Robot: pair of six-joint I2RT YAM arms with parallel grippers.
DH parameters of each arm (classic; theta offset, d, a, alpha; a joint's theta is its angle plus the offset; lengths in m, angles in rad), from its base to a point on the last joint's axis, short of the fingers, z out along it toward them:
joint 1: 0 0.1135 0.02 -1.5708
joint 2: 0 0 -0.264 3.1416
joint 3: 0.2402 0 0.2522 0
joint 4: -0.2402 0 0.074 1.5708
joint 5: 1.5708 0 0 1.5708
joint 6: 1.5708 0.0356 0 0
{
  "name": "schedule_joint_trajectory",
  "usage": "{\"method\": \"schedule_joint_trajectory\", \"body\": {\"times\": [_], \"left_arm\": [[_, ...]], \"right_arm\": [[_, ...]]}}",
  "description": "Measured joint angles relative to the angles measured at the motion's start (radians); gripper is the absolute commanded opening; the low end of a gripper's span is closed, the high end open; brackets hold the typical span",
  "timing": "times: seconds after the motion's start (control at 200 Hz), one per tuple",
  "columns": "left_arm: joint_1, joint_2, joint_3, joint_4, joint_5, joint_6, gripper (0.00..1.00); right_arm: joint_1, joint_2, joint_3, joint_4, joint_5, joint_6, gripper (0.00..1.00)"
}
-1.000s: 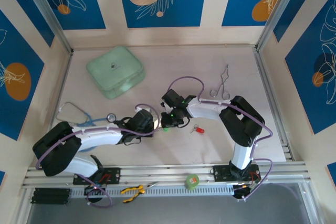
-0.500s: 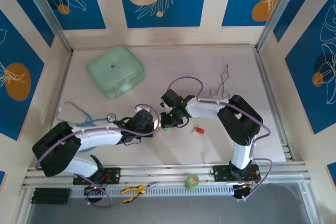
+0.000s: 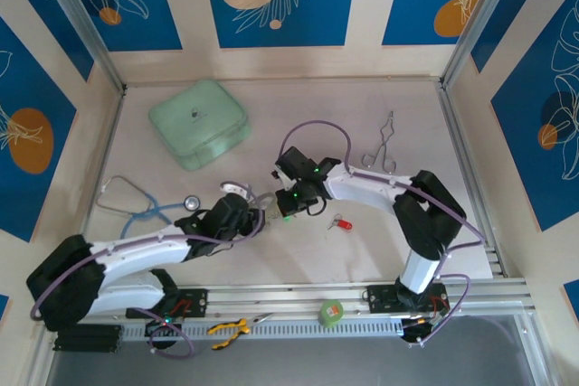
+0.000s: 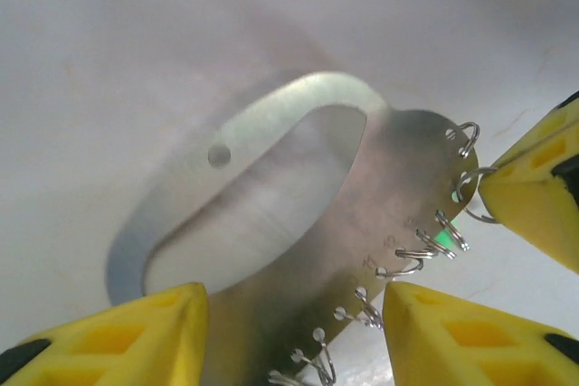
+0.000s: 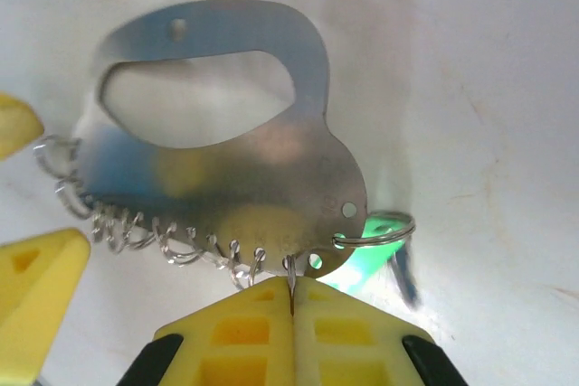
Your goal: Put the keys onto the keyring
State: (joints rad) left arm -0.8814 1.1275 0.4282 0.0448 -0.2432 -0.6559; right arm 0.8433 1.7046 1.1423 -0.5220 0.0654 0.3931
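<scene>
At the table's centre front, between the two wrists: keyring (image 5: pixel 258 178), seen up close as a flat metal plate with a handle cut-out and a row of small split rings along one edge (lifted or resting flat, not clear). Hung already on the end ring, green key (image 5: pixel 378 243); lying loose on the table (image 3: pixel 298 106) near the right wrist and apart from the plate, red key (image 3: pixel 341 221). Judged step: one key threaded, the second not yet fetched, so roughly halfway. Right gripper (image 5: pixel 291 294) pressed fully together, pinching a wire ring at the plate's ringed edge, close beside the green key. Left gripper (image 4: pixel 291 305) parted to a middling width, straddling the plate from the opposite side with no visible pinch, yellow fingers (image 4: pixel 136 336) to either side. Next move, by estimate: a steady hold on the plate by one gripper, pickup of the red key by the other, then a fine push of its head hole onto a free ring; likely trouble from the narrow ring gap and from the plate swinging under a single grip. Left arm (image 3: pixel 136 255) laid low and long from its base, reaching rightward; right arm (image 3: pixel 380 189) folded at the elbow near the right side, forearm reaching leftward, wrists meeting over the plate.
</scene>
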Motion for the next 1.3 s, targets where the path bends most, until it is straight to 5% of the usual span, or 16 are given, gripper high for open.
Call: {"method": "schedule_joint_trajectory", "body": {"times": [0.315,0.645,1.3], "left_arm": [[0.000,-0.208,-0.054,0.214,-0.014,0.424,0.44],[0.000,-0.208,-0.151,0.407,0.203,0.862,0.30],[0.000,-0.068,-0.170,0.669,0.505,0.946,0.18]], "right_arm": [[0.012,-0.222,-0.025,0.013,0.024,-0.333,0.00],[-0.043,-0.391,-0.161,0.080,-0.148,-0.667,0.00],[-0.049,-0.457,-0.202,0.056,-0.286,-1.006,0.00]]}}
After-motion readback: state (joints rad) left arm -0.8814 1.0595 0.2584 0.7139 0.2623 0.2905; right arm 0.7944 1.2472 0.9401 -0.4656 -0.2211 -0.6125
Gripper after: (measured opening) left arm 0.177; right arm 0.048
